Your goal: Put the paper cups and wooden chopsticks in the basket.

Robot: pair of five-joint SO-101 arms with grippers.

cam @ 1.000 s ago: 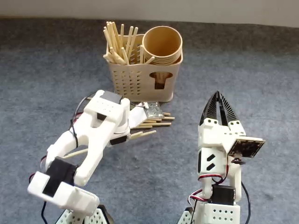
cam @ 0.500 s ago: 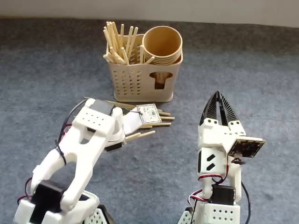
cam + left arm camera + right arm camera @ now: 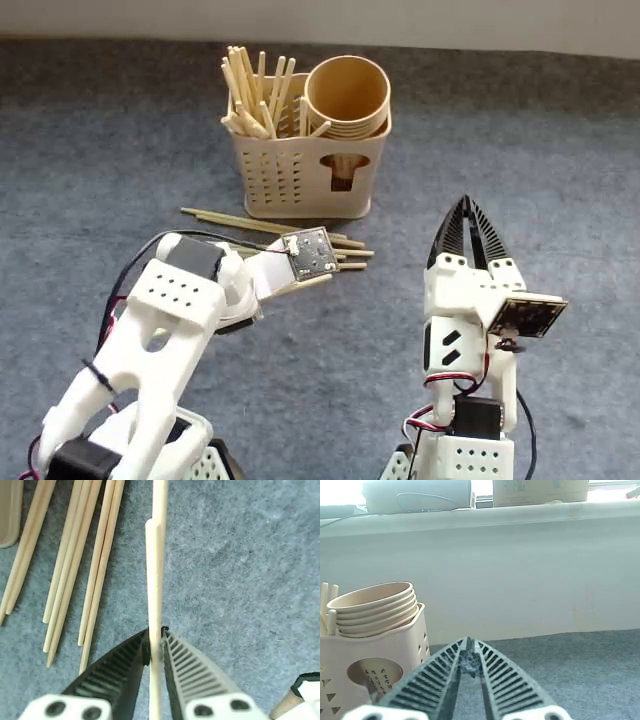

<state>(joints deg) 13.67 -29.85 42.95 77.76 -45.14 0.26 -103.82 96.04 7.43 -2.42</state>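
Observation:
A beige basket (image 3: 300, 180) at the back of the carpet holds stacked paper cups (image 3: 347, 95) and a bunch of wooden chopsticks (image 3: 255, 90). Several loose chopsticks (image 3: 345, 257) lie on the carpet in front of it, seen close up as loose chopsticks (image 3: 75, 570). My left gripper (image 3: 156, 632) is low over the carpet beside them, shut on a pair of chopsticks (image 3: 156, 555) that stick out past its tips. In the high view the left arm covers it. My right gripper (image 3: 468, 215) stands shut and holds nothing, right of the pile, with the basket (image 3: 370, 680) ahead.
Two long chopsticks lie side by side near the basket's front, reaching into the pile. Grey carpet (image 3: 540, 180) covers the table. A pale wall (image 3: 530, 580) rises behind the basket.
My left arm has risen a little and its wrist has turned, uncovering the long chopsticks near the basket's front. The right arm has not moved.

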